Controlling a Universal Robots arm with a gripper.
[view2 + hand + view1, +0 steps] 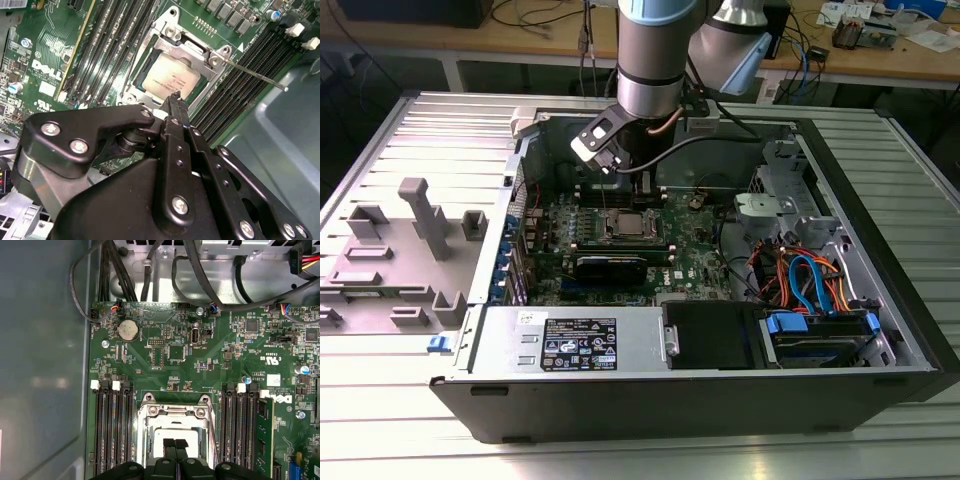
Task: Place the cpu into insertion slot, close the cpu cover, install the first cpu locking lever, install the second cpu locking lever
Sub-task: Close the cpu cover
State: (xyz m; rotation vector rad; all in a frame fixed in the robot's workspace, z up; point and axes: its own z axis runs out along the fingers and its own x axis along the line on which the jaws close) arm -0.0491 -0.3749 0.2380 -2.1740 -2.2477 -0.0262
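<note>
- Gripper (176, 98) clenched, tips pressed together, holding nothing, hanging just over the cpu (167, 80).
- Cpu cover (192, 51) frames the chip; a locking lever (255, 75) juts out sideways.

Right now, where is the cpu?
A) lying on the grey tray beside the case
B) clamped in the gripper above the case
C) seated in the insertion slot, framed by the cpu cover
C: in the second wrist view the cpu lies flat on the motherboard, its silver top showing through the window of the cpu cover, and the shut gripper by it holds nothing.
</note>
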